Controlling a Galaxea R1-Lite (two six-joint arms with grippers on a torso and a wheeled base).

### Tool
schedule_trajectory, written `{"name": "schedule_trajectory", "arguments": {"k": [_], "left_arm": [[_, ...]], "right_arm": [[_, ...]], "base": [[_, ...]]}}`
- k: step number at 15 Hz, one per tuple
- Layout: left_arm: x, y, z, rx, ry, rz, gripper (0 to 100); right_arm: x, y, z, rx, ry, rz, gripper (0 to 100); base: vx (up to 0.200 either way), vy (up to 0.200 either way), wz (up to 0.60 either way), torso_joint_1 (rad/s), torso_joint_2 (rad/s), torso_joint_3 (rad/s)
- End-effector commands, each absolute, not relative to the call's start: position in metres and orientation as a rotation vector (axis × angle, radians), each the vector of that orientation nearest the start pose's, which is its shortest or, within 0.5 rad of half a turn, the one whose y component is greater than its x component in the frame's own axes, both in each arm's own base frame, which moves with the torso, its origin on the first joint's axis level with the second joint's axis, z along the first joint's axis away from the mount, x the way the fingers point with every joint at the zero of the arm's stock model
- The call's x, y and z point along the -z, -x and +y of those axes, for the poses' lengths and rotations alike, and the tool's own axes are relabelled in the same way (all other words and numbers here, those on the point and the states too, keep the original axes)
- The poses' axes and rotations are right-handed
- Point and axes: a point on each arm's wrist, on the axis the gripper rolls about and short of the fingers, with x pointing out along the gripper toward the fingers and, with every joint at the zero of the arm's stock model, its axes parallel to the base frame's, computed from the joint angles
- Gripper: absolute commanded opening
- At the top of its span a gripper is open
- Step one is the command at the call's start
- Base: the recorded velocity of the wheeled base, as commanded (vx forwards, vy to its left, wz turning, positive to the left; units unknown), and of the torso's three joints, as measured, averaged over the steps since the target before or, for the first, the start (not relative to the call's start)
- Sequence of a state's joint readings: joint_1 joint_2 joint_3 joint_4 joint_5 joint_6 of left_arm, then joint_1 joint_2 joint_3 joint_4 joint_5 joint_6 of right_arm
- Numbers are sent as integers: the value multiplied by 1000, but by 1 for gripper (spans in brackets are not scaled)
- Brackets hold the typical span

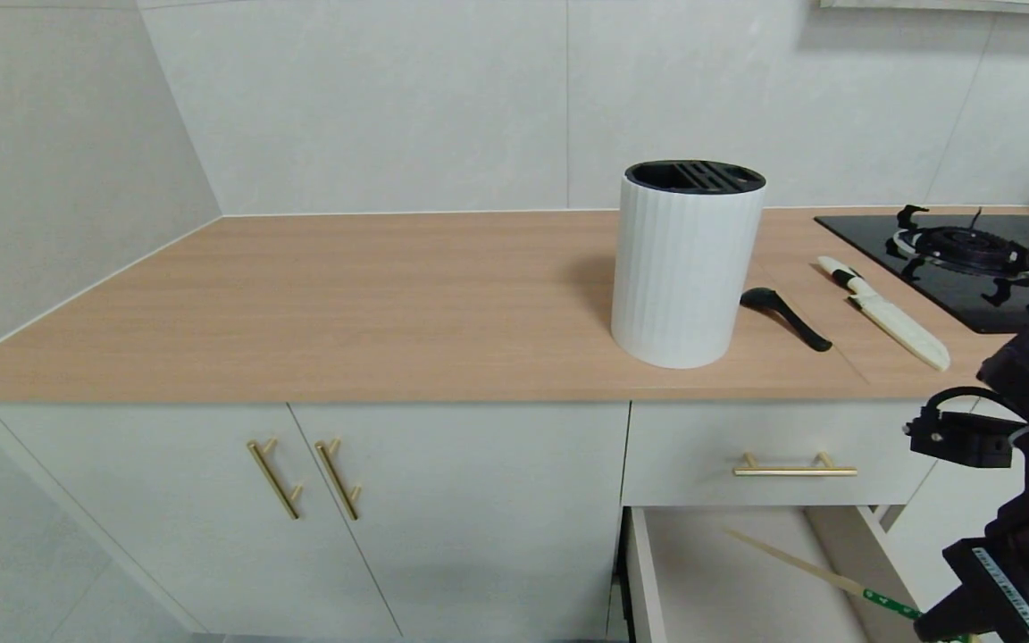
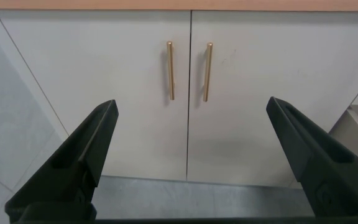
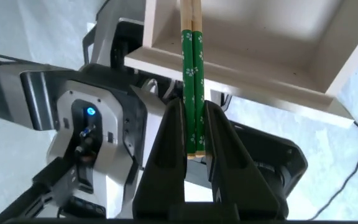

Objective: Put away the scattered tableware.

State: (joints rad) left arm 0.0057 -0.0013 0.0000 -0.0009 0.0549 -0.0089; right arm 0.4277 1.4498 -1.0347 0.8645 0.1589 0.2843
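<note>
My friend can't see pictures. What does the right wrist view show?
The right pincer is shut on a pair of wooden chopsticks with green patterned ends, which stick out over the open white drawer.

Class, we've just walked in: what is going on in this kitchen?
The right gripper is shut on a pair of chopsticks, their far ends over the open drawer below the counter. The left gripper hangs open, facing the cabinet doors. A black spoon and a knife lie on the counter beside the white holder.
</note>
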Motion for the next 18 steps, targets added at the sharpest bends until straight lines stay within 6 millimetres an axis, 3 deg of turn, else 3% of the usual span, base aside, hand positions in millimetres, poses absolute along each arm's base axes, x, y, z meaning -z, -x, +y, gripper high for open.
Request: {"name": "schedule_trajectory", "arguments": {"k": [1, 8, 18], "left_arm": [[-76, 23, 1, -61, 9, -2, 100], [-76, 23, 1, -61, 9, -2, 100], [-76, 23, 1, -61, 9, -2, 100]], "right_arm": [[-185, -180, 86, -290, -54, 1385, 0], [-180, -188, 89, -254, -77, 1375, 0], [-178, -189, 89, -242, -68, 1349, 0]], "base": [[0, 0, 0, 0, 0, 0], [0, 0, 0, -19, 42, 29], [0, 0, 0, -153, 444, 288]]}}
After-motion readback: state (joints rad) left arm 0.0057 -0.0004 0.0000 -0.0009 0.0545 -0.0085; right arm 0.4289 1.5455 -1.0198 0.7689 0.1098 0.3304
